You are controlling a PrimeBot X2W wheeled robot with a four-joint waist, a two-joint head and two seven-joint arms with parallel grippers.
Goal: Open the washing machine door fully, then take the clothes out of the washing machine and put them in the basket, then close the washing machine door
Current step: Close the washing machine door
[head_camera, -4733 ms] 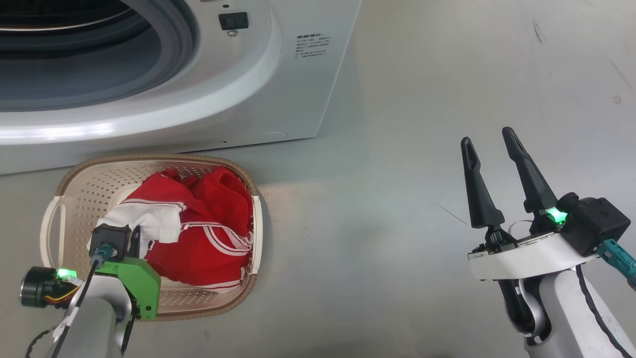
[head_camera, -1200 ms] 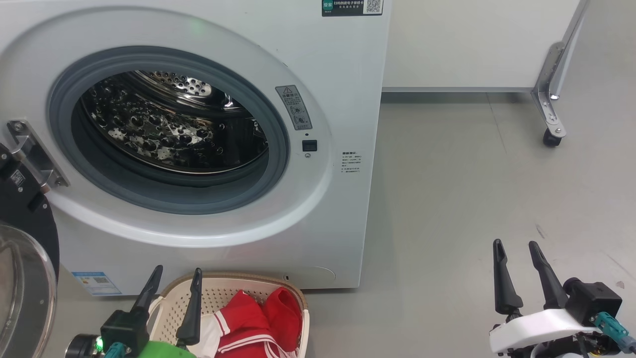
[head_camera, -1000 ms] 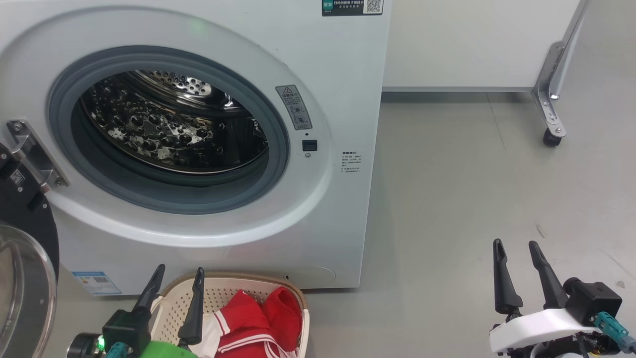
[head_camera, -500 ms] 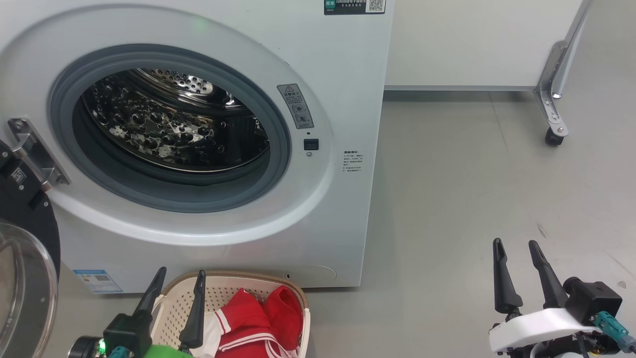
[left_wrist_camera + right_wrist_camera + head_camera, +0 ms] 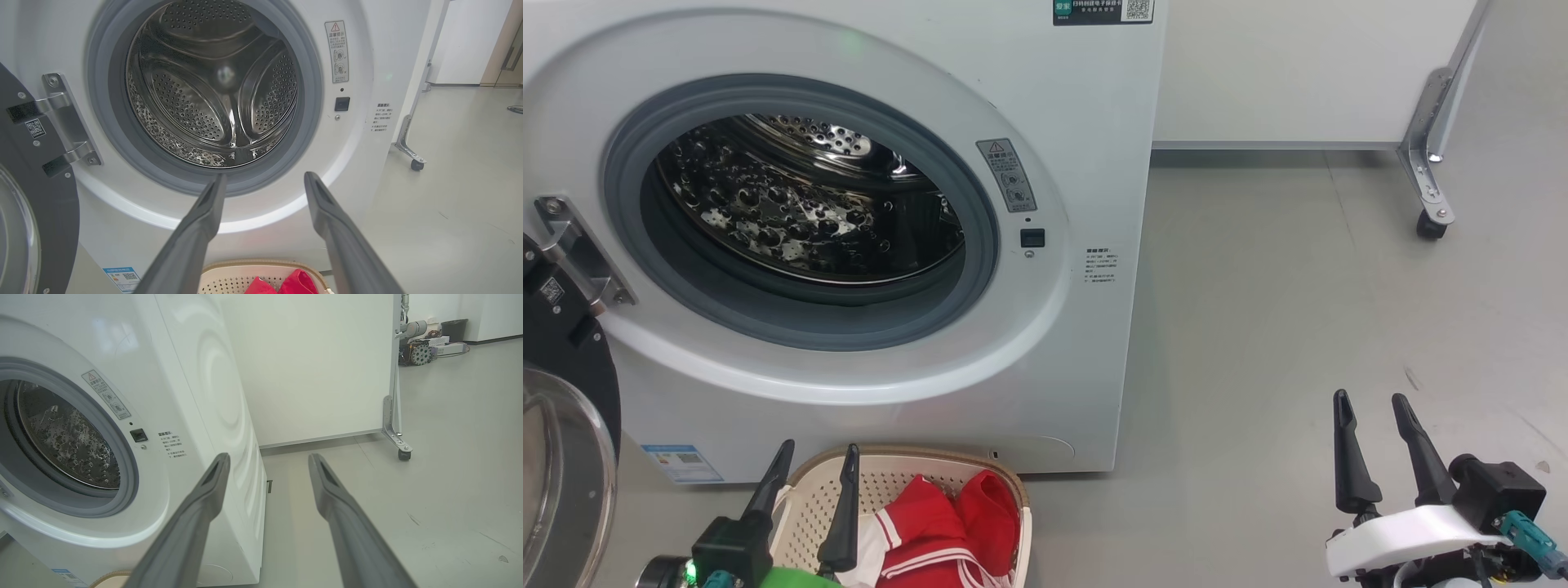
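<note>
The washing machine [image 5: 1086,122] [image 5: 367,73] [image 5: 204,375] stands ahead with its steel drum [image 5: 792,204] [image 5: 212,94] showing bare metal inside. Its door [image 5: 560,425] [image 5: 36,212] hangs swung out at the left edge, black rim and glass bowl facing me. On the floor in front sits the cream basket [image 5: 890,474] [image 5: 229,277] holding the red clothes [image 5: 947,523] [image 5: 286,283] with white stripes. My left gripper [image 5: 818,453] [image 5: 263,177] hovers open over the basket's left part, nothing between its fingers. My right gripper [image 5: 1372,400] [image 5: 267,457] is open and empty over bare floor, far right of the washer.
A white wall panel [image 5: 1298,73] stands behind the washer's right side, and a metal leg with a caster wheel [image 5: 1429,227] [image 5: 404,454] rests on the grey floor at the upper right. Grey floor [image 5: 1258,327] spreads right of the washer.
Since the oldest frame the head camera has tilted up from the basket to the washer, and my left gripper has risen out of the basket. Over the last second both grippers have moved only slightly.
</note>
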